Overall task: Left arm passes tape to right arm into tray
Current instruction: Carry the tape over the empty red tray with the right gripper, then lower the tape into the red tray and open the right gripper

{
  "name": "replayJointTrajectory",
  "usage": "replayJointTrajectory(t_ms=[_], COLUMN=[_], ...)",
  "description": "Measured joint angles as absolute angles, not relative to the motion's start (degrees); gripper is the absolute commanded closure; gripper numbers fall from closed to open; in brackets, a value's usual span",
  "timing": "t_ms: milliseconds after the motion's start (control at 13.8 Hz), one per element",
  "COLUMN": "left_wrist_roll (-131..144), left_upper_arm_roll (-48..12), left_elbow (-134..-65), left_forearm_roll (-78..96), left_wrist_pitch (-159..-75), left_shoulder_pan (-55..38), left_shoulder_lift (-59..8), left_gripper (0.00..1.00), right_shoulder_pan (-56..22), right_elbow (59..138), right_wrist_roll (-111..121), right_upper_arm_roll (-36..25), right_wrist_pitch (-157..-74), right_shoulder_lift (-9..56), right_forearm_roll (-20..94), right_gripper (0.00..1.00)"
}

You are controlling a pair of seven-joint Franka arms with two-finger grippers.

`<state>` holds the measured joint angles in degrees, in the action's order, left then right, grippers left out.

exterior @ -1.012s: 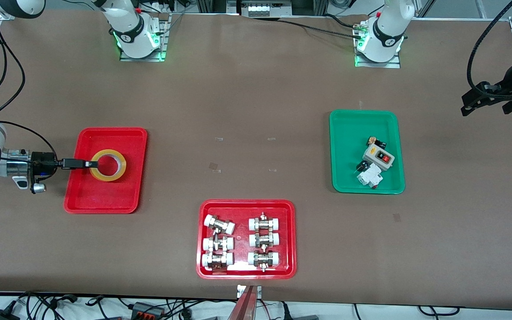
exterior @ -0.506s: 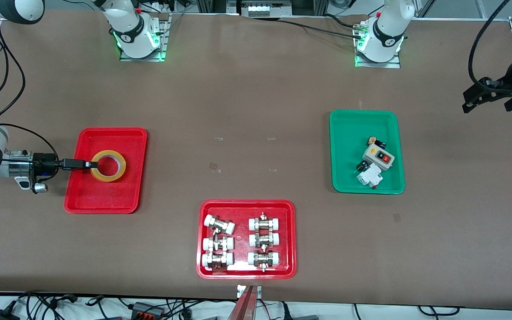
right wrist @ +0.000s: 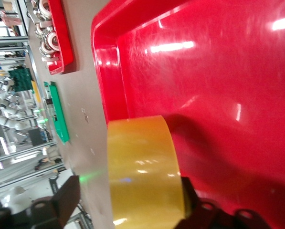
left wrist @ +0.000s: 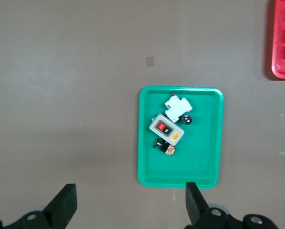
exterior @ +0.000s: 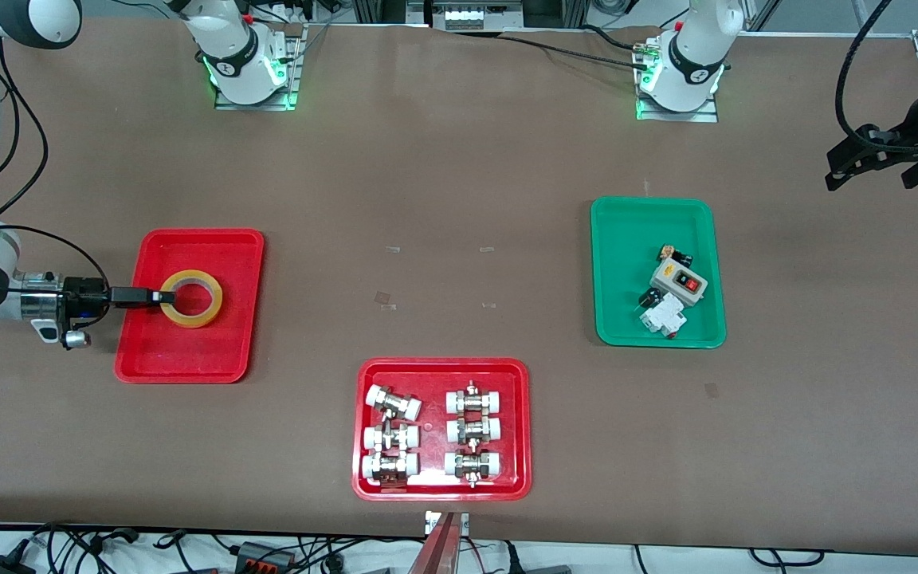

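Tape over the tray: back the right hand out cleanly

The tape [exterior: 192,297] rests on your right gripper's lower finger, over the middle of the red tray [exterior: 188,359]. Your right gripper [exterior: 158,296] sits at the roll's rim, fingers [right wrist: 66,200] spread, one apparently clear of it. Once the tape is down, lift before you draw back, so you clear the tray's raised edge at the right arm's end of the table. There is open table all round. The left gripper [exterior: 841,169] waits spread over the table's other end.

Robotics lab setup: brown surface [exterior: 459,159] with two robot bases [exterior: 250,76] bolted along one edge, green status lights lit. Sorting trays of metal pipe fittings [exterior: 391,434] and electrical switch parts [exterior: 678,283] near the bases, cables and power strips [exterior: 268,554] off the surface's edge.
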<state>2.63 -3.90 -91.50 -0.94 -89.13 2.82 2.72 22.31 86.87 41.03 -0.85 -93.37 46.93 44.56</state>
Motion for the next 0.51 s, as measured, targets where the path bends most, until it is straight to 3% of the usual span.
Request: replayJointTrajectory(t_ms=[506], left_wrist_roll=[1.71], left_upper_arm_roll=[-3.57], left_elbow=[-90.83], left_forearm_roll=[-0.16], left_wrist_pitch=[-89.17], left_shoulder_pan=[3.01], left_shoulder_lift=[1.65], left_gripper=[0.0], right_shoulder_pan=[19.43], right_elbow=[81.82], right_wrist_roll=[41.02], right_upper_arm_roll=[-0.65], right_wrist_pitch=[-97.4], right_shoulder_lift=[46.88], right_forearm_roll=[37.49], right_gripper=[0.0])
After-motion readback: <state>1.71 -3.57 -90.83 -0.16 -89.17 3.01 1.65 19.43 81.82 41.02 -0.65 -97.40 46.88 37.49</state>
